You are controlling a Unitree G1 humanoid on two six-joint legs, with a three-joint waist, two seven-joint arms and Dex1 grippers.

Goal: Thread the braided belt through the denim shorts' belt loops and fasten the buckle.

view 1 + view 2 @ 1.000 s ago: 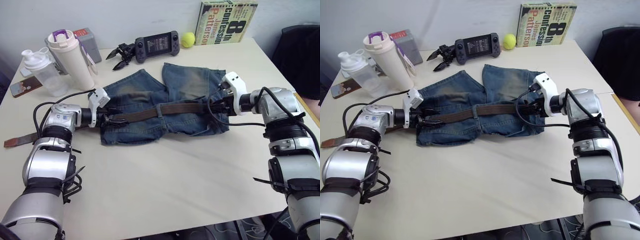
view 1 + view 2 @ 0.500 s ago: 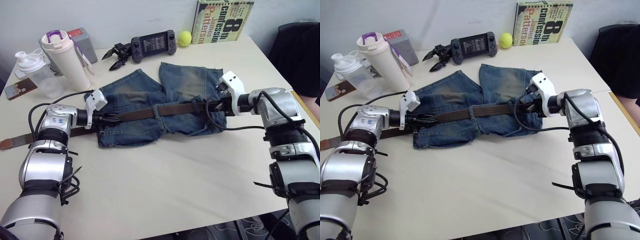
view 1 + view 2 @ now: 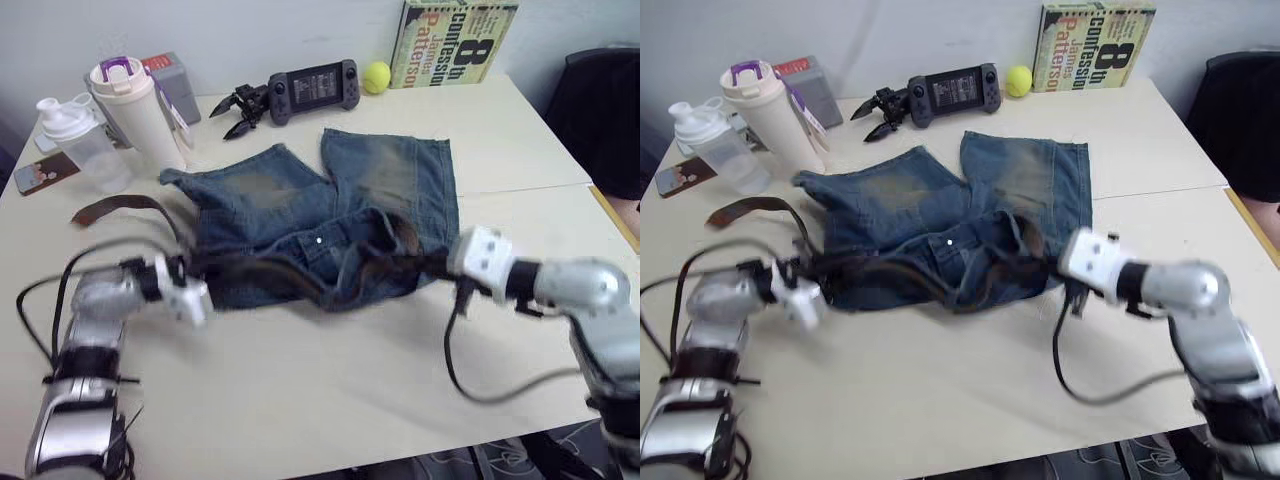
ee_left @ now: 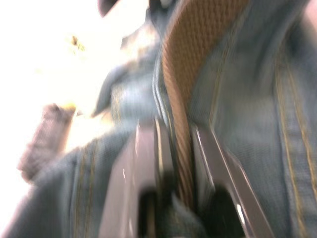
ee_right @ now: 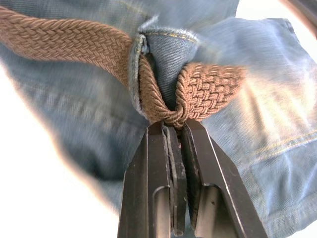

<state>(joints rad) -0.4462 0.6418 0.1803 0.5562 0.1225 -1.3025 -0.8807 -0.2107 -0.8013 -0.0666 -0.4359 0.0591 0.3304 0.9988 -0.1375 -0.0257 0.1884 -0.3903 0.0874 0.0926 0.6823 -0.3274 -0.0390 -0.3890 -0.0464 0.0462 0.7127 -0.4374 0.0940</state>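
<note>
Both grippers, left gripper point(image 4: 181, 163), right gripper point(image 5: 173, 136), clamped on braided belt point(image 5: 64, 37); denim shorts point(image 3: 385, 175) mid-table

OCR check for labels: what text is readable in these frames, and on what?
"8th Confession": book cover, standing against the wall.
"James Patterson": same book, printed sideways along its left edge.
Console screen: markings too small to read.
Grey box behind the bottle: label too blurred to read.

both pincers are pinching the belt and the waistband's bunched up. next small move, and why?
Probably ease both pincers down and outward to lay the denim shorts flat. The right pincer is shut on a fold of the braided belt beside a belt loop, the left pincer is shut on the strap, and the waistband between them is crumpled, so the loops are hard to reach.
</note>
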